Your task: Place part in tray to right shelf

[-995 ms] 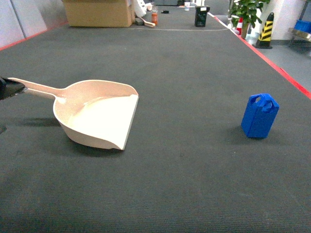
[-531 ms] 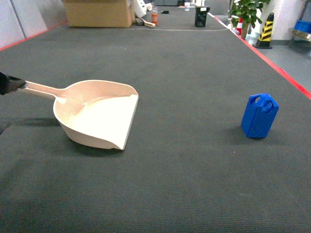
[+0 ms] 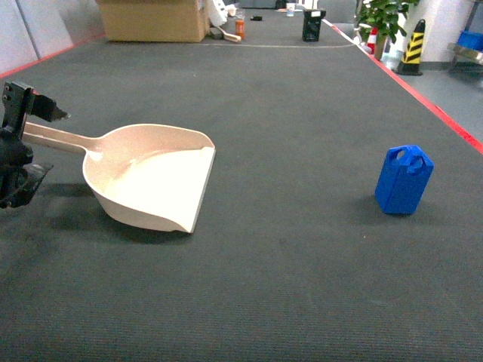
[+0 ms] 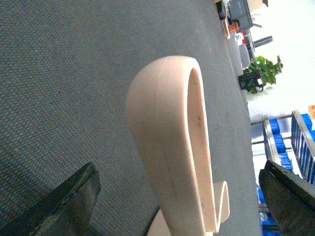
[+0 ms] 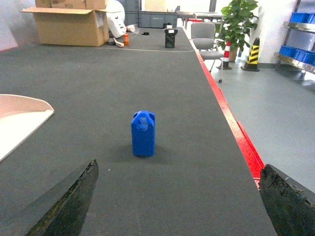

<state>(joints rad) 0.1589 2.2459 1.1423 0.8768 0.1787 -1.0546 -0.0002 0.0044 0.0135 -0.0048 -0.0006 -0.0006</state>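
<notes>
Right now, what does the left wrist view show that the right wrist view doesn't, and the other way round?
Only the left wrist view shows the tray's handle close up, running between the open fingers of the left pincer.

Only the right wrist view shows the blue part standing upright on the dark mat, the cardboard box, the grey chair, and the right pincer's fingers wide apart, holding nothing.

Both show the beige tray, the potted plant and blue crates.

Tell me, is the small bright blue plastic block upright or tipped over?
Upright: the small bright blue plastic block stands on its base, looped lugs on top.
</notes>
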